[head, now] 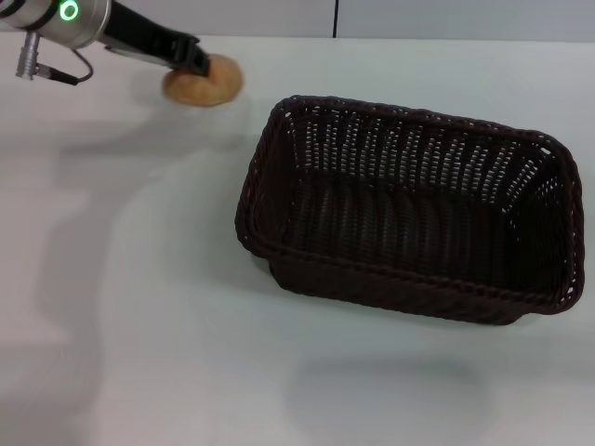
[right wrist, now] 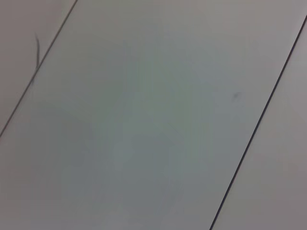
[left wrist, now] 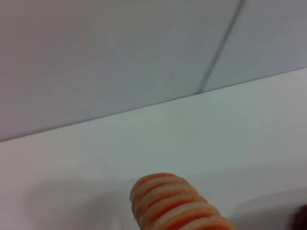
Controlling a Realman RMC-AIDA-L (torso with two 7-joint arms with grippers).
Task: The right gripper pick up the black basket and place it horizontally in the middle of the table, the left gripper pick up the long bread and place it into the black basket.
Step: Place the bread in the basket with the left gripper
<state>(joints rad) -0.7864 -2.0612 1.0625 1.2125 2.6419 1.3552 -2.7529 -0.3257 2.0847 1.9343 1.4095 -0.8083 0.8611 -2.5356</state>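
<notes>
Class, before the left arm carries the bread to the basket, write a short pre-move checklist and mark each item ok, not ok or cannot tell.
1. Black basket set on the table, long side across: ok.
2. Basket inside free of items: ok.
3. Left gripper at the long bread: ok.
4. Jaws firmly closed on the bread: cannot tell.
5. Bread lifted off the table: cannot tell.
6. Right gripper out of the path: not in view, cannot tell.

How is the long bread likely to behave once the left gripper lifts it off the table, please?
The long bread looks rounded and oblong, so it may roll if released on the table. Its ridged crust should probably give the left gripper some purchase. It looks small beside the black basket, so it is likely light.
</notes>
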